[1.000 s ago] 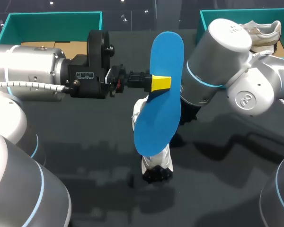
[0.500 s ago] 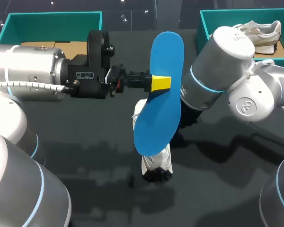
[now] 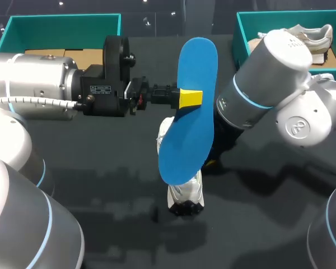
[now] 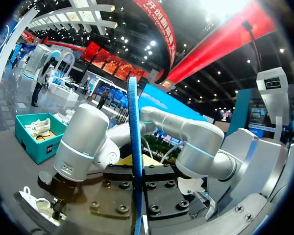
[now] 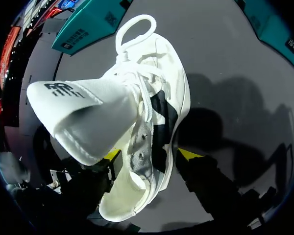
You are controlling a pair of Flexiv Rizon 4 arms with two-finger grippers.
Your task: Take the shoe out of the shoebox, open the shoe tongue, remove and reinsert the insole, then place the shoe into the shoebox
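The left gripper point(image 3: 189, 98) is clamped on the long blue foam insole point(image 3: 197, 56), holding it upright on edge. Neither has budged over the last second. Just below the insole, the white lace-up shoe point(image 3: 185, 193) rests on the dark table point(image 3: 101, 213). The right gripper point(image 5: 151, 155) straddles that shoe, though I can't tell whether it actually grips. Its jaws are opening, which looks to me like clearing a path for reinsertion.
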